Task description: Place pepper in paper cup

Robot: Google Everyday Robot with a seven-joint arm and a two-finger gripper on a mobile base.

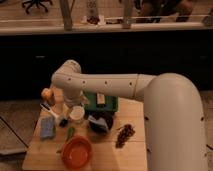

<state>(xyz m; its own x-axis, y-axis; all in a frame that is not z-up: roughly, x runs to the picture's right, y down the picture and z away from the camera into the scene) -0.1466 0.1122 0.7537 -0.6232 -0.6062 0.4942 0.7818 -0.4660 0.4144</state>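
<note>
Lowered at the end of the white arm, the tool (75, 105) is seen directly above the paper cup (77, 114), at or very near its rim. Whether the tool is clenched, released or grasping anything cannot be told, since its tip is masked by the wrist and the cup.

The pepper (70, 132) is found lying on the wooden tabletop (112, 156), just in front of the paper cup and clearly below the tool, apart from it. It is placed between the cup and the orange bowl (76, 151), which is set nearer the front edge. The pepper is not inside the cup.

A dark bowl (100, 122) is seen just right of the cup, and a green tray (106, 104) is set behind it. A dark red bunch (124, 135) is laid further right. A blue sponge (47, 128) is seen to the left of the pepper, and a yellow-orange fruit (47, 94) sits at the back left corner.
</note>
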